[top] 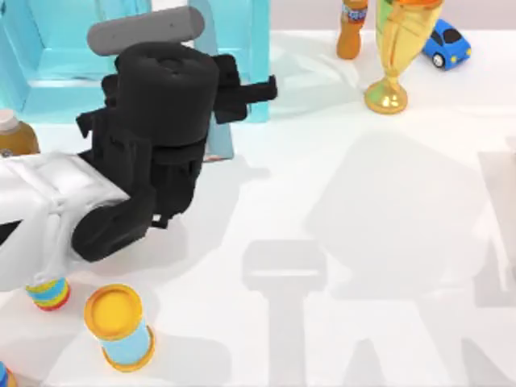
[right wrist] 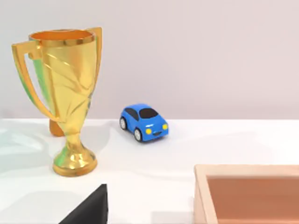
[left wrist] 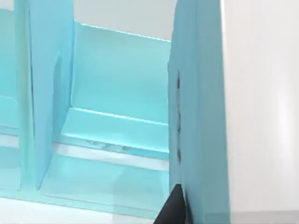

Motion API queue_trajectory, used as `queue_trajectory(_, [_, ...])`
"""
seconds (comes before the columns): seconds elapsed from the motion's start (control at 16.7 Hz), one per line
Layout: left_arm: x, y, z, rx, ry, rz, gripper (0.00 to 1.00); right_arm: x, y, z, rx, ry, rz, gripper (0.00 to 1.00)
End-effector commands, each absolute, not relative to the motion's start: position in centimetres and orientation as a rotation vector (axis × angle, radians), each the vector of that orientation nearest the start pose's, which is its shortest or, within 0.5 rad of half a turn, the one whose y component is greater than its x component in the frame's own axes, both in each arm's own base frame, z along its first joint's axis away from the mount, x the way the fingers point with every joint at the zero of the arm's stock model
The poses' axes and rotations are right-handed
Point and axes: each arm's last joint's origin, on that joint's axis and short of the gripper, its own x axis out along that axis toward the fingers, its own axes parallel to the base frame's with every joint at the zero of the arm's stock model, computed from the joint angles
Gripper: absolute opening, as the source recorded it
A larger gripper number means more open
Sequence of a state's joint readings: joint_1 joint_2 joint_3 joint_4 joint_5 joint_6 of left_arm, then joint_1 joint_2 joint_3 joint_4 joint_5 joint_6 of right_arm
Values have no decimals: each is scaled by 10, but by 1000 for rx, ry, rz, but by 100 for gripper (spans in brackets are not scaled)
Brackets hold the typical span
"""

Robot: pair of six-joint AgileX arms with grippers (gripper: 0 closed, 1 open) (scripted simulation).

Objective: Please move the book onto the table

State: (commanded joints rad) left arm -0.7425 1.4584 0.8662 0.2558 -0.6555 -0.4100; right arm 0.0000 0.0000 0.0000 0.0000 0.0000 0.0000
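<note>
White tabletop [top: 387, 201] spreads flat and matte under everything, crossed by soft grey shadows. At about ten o'clock of the top view stands a light blue shelf unit [top: 242, 48] of glossy translucent panels, and the left arm's black gripper [top: 242, 90] reaches in at its front edge. The book [left wrist: 201, 116] appears in the left wrist view as an upright slab: smooth teal-blue cover with a broad grey-white block of page edges, standing at the shelf's end beside a thin divider [left wrist: 46, 93]. One dark fingertip [left wrist: 174, 210] lies against the cover's lower edge; whether the fingers are clamped on it I cannot tell. To do this step well, I judge the grip should span the full thickness squarely, then draw the book straight out toward six o'clock before lowering it flat.

The right arm is parked outside the top view; its wrist view faces a shiny gold trophy [right wrist: 65, 98], a rounded blue toy car [right wrist: 144, 122] and a tan wooden box rim [right wrist: 243, 170].
</note>
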Motion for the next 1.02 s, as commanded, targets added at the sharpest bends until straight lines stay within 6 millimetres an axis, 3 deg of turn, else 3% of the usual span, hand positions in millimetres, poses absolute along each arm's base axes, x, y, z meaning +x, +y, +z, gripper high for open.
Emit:
queue_trajectory(0.48, [225, -282, 207, -778, 347, 182, 0, 106, -1, 160, 0, 0, 0, 100])
queue_trajectory(0.78, [190, -329, 182, -1145, 274, 290, 0, 106, -1, 160, 0, 0, 0, 100])
queue_trajectory(1.02, [157, -355, 159, -1353, 202, 320, 0, 106, -1, 160, 0, 0, 0, 100])
